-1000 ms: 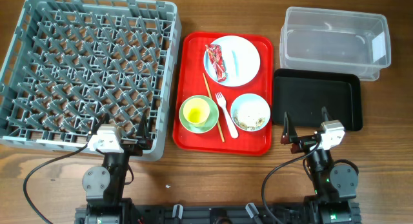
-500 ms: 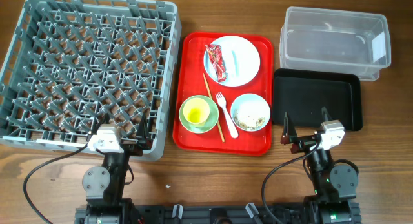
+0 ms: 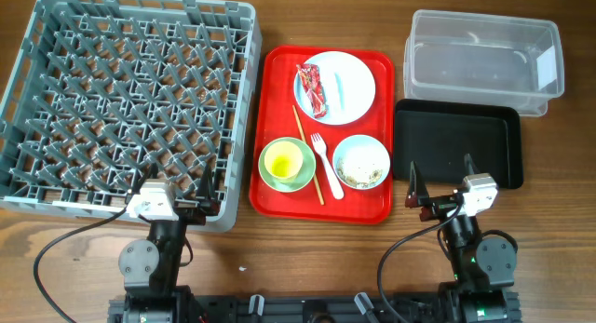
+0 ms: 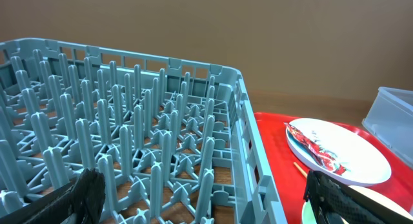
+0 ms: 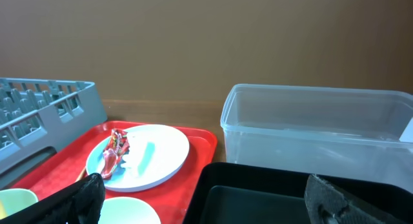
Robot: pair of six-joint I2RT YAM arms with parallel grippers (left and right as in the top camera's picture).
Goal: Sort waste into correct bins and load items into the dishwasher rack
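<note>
A brown wooden table (image 3: 307,258) fills the view from above, with a plain brown wall behind it in the wrist views. The big grey dishwasher rack (image 3: 130,100) sits on the left. Just to its right is a red tray (image 3: 277,100). On the far part of the tray lies the pale blue plate (image 3: 358,86), with the red snack wrapper (image 3: 311,89) on it. On the near left part stands the yellow-green cup (image 3: 285,159), inside the small green bowl (image 3: 304,179). On the near right part is the pale blue bowl (image 3: 339,151), with food scraps (image 3: 358,177) in it. The white fork (image 3: 326,165) and the thin wooden stick (image 3: 300,126) lie between them. On the far right is the clear tub (image 3: 484,20), and the black tray (image 3: 456,141) lies just in front of it. The left gripper (image 3: 172,185) waits by the near edge of the rack, fingers spread wide, holding nothing. The right gripper (image 3: 440,169) waits by the near edge of the black tray, also spread wide and holding nothing.
</note>
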